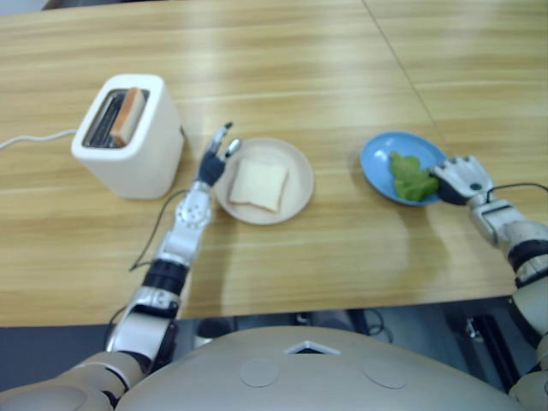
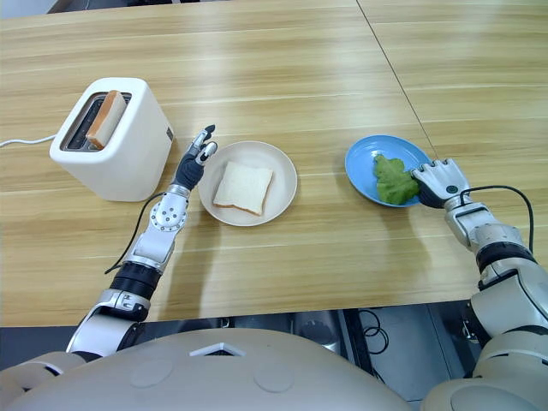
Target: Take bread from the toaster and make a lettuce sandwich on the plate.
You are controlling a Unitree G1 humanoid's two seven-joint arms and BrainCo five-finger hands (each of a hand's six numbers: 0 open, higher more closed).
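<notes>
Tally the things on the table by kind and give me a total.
Toaster: 1
Bread slices: 2, upright slice and flat slice
Plates: 2, cream plate and blue plate
Lettuce: 1
Total: 6

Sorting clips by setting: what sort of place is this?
Probably a lab or office, not a kitchen: toaster, bread plate and lettuce plate sit on plain joined wooden tables.
</notes>
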